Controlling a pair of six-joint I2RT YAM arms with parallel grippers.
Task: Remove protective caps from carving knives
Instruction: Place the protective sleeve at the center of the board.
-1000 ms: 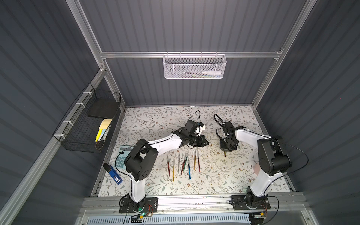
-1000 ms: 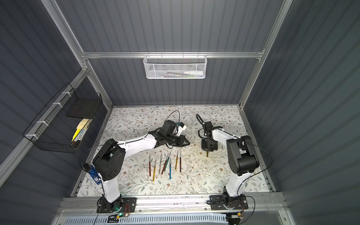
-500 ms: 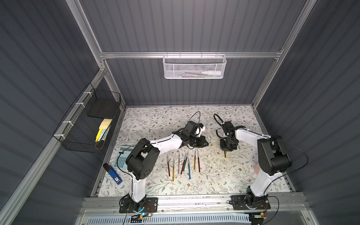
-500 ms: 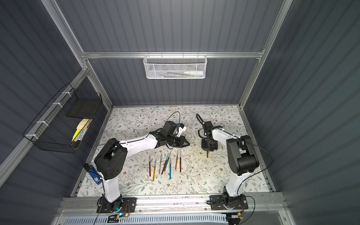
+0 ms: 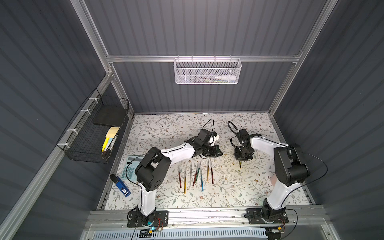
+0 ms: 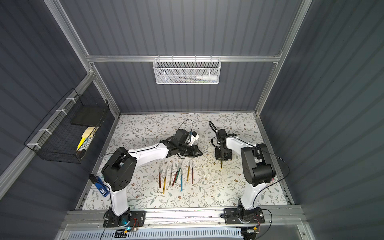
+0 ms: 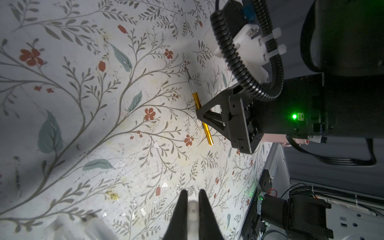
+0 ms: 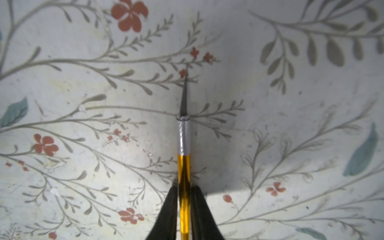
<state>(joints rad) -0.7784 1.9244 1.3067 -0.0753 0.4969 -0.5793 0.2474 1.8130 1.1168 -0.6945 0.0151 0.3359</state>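
My right gripper (image 8: pixel 184 190) is shut on the gold handle of a carving knife (image 8: pixel 184 170). Its silver collar and dark pointed blade (image 8: pixel 184 97) are bare, low over the mat. In both top views that gripper (image 5: pixel 241 160) (image 6: pixel 222 159) points down right of centre, with the gold knife's end (image 5: pixel 240 165) sticking out beneath it. My left gripper (image 7: pixel 193 194) is shut on a small whitish see-through protective cap (image 7: pixel 193 209); it hovers (image 5: pixel 218 152) left of the right gripper. Several more carving knives (image 5: pixel 196 174) lie in a row in front, with clear caps (image 5: pixel 199 165) on their far ends.
A calculator (image 5: pixel 129 169) and a blue device (image 5: pixel 120 185) lie at the mat's left edge. A black wire basket (image 5: pixel 93 133) with yellow pens hangs on the left wall. A white mesh basket (image 5: pixel 206 71) hangs on the back wall.
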